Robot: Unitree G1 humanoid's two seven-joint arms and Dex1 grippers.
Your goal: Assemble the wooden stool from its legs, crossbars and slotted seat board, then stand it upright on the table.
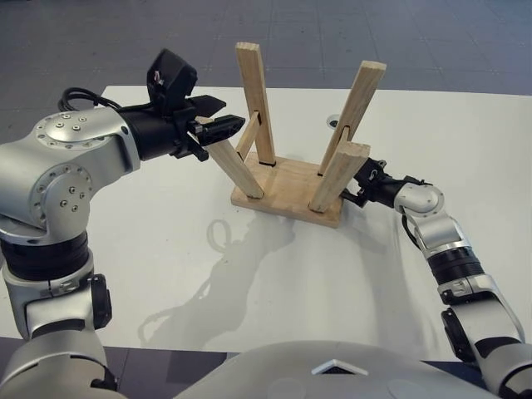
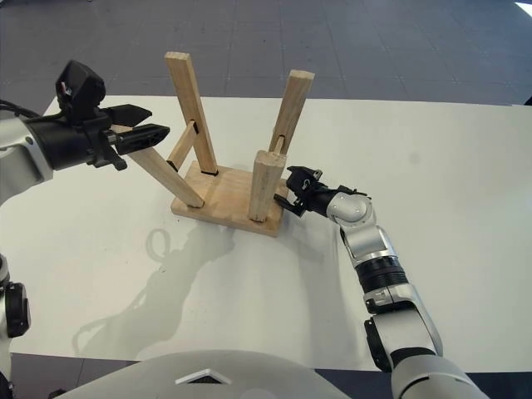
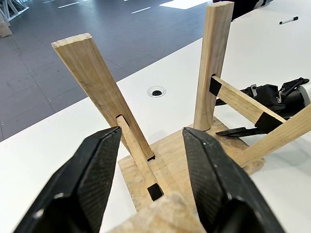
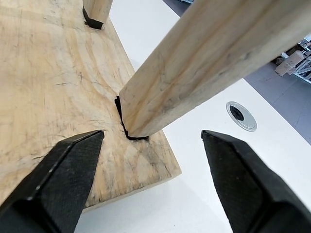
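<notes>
The stool stands upside down: its slotted seat board [image 1: 287, 195] lies flat on the white table with all four legs pointing up. My left gripper [image 1: 229, 115] is shut on the top end of the near-left leg [image 1: 237, 166], which leans outward. A crossbar [image 3: 133, 150] joins that leg to the far-left leg [image 1: 255, 100]. Another crossbar [image 3: 238, 99] runs between the far-right leg [image 1: 356, 104] and the near-right leg [image 1: 337, 179]. My right gripper [image 4: 153, 133] is open low on the table, its fingers either side of the far-right leg's foot at the board's corner.
A round cable hole [image 4: 240, 115] sits in the table [image 1: 416, 291] just behind the stool. A pen [image 3: 291, 20] lies far off on the right side. Dark floor begins past the table's far edge.
</notes>
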